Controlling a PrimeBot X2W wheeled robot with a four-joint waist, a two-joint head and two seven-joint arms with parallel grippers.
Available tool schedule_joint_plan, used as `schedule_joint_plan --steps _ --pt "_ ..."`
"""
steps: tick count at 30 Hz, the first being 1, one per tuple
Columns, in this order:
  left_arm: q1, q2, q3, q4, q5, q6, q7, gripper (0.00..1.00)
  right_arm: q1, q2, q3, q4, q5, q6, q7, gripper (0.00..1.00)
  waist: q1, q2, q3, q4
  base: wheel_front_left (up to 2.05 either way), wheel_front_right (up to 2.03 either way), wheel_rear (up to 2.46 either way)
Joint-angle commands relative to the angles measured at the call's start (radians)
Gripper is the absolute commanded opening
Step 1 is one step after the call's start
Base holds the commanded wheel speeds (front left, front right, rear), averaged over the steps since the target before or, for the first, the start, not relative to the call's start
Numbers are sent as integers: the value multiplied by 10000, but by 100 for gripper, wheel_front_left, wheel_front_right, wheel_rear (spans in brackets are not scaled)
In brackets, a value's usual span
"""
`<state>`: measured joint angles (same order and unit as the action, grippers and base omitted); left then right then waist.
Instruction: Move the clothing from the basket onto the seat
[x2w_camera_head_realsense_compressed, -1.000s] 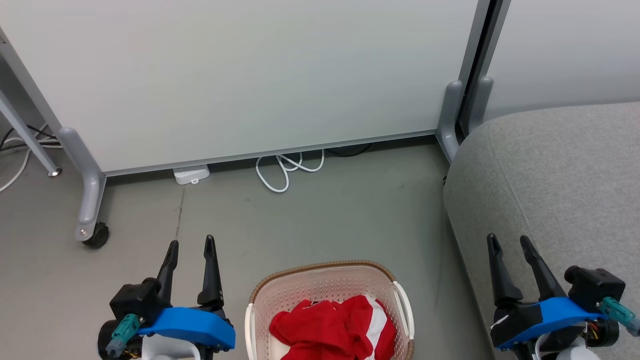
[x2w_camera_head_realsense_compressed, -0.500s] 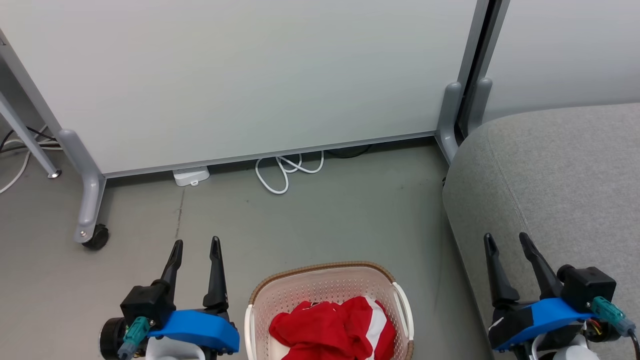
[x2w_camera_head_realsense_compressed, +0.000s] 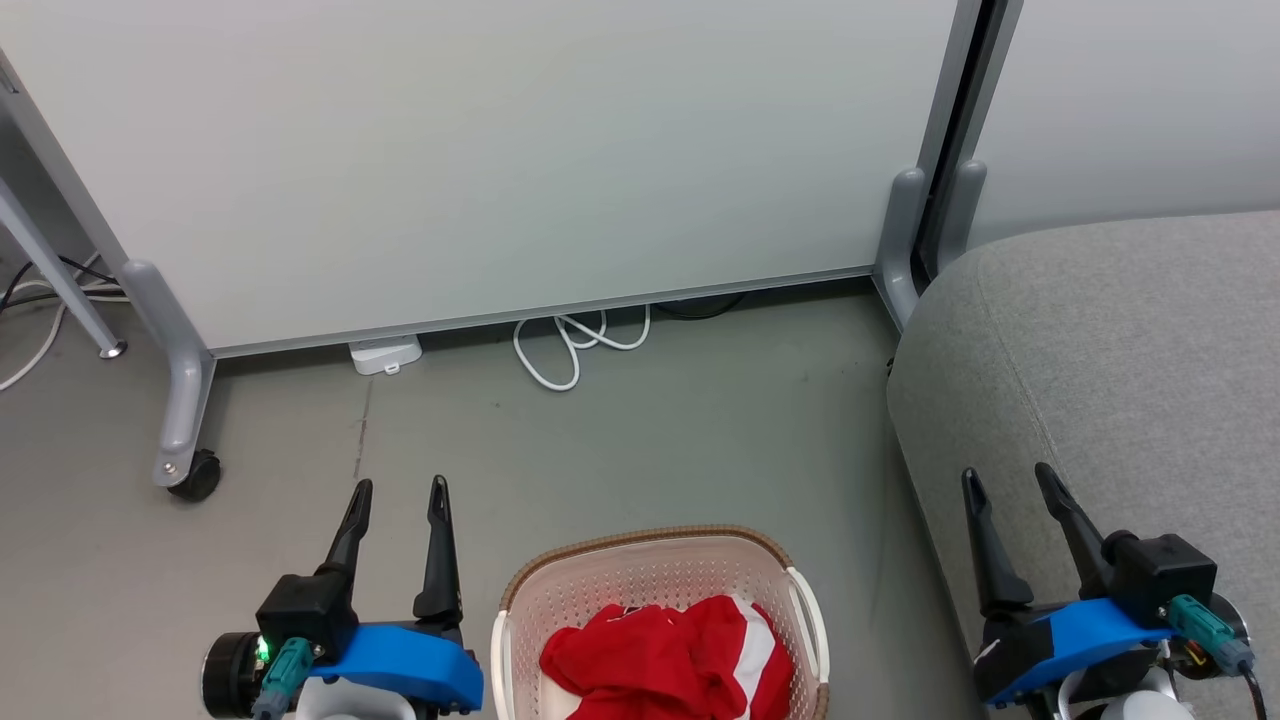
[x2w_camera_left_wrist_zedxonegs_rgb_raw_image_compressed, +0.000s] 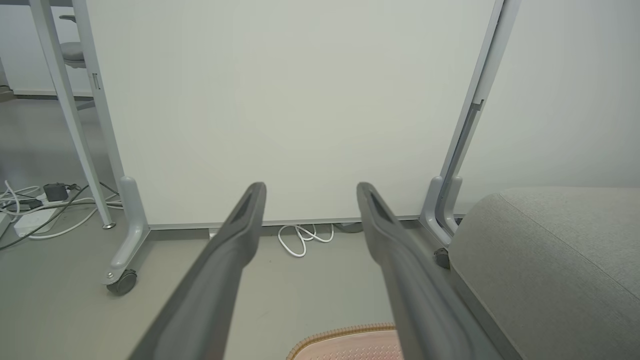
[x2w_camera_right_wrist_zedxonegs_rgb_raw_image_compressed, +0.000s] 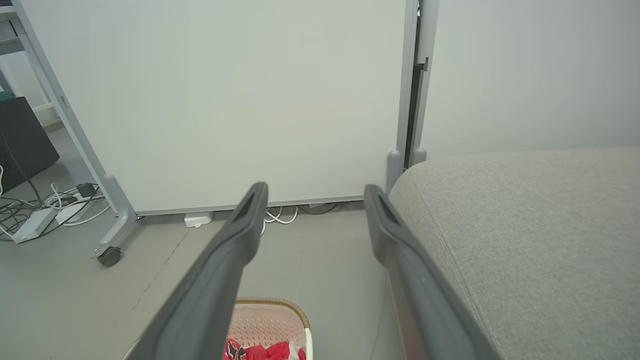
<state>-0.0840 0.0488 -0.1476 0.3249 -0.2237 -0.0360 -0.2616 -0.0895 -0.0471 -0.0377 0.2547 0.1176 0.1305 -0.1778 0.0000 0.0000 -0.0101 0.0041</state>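
The red clothing (x2w_camera_head_realsense_compressed: 665, 660) lies crumpled in the cream basket (x2w_camera_head_realsense_compressed: 640, 575) with the brown rim, on the floor at the bottom middle of the head view. A strip of that red cloth (x2w_camera_right_wrist_zedxonegs_rgb_raw_image_compressed: 265, 351) also shows in the right wrist view, inside the basket (x2w_camera_right_wrist_zedxonegs_rgb_raw_image_compressed: 265, 320). The grey seat (x2w_camera_head_realsense_compressed: 1120, 380) takes up the right side, and its cushion (x2w_camera_left_wrist_zedxonegs_rgb_raw_image_compressed: 555, 260) shows at the right of the left wrist view. My left gripper (x2w_camera_head_realsense_compressed: 400, 488) hangs open to the left of the basket. My right gripper (x2w_camera_head_realsense_compressed: 1005, 476) is open over the seat's front edge. Both hold nothing.
A pale rolling partition (x2w_camera_head_realsense_compressed: 480, 150) stands behind the basket, with a castor (x2w_camera_head_realsense_compressed: 195, 475) at the left and grey feet (x2w_camera_head_realsense_compressed: 900, 240) beside the seat. White cable (x2w_camera_head_realsense_compressed: 570, 345) and a white adapter (x2w_camera_head_realsense_compressed: 385, 353) lie at its base. More cables (x2w_camera_right_wrist_zedxonegs_rgb_raw_image_compressed: 45, 210) lie far left.
Both grippers have drawn slightly inward and down in the head view, the left one toward the basket. The clothing and basket have stayed put.
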Motion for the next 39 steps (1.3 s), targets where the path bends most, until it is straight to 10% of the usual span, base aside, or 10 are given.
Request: schedule_joint_plan --steps 1,17,39 --pt "-97 28 -8 29 -23 -8 -52 100 -69 -59 2 -3 30 4 -55 100 0 0 0 4 0 0 0" --pt "-169 23 -156 177 -101 -101 -50 100 -319 -57 202 -209 78 4 10 100 0 0 520 -238 0 0 0" --pt "-2936 530 -1004 2726 460 -689 41 100 -3551 -47 1186 -1112 252 4 -468 100 0 0 5645 -2252 0 0 0"
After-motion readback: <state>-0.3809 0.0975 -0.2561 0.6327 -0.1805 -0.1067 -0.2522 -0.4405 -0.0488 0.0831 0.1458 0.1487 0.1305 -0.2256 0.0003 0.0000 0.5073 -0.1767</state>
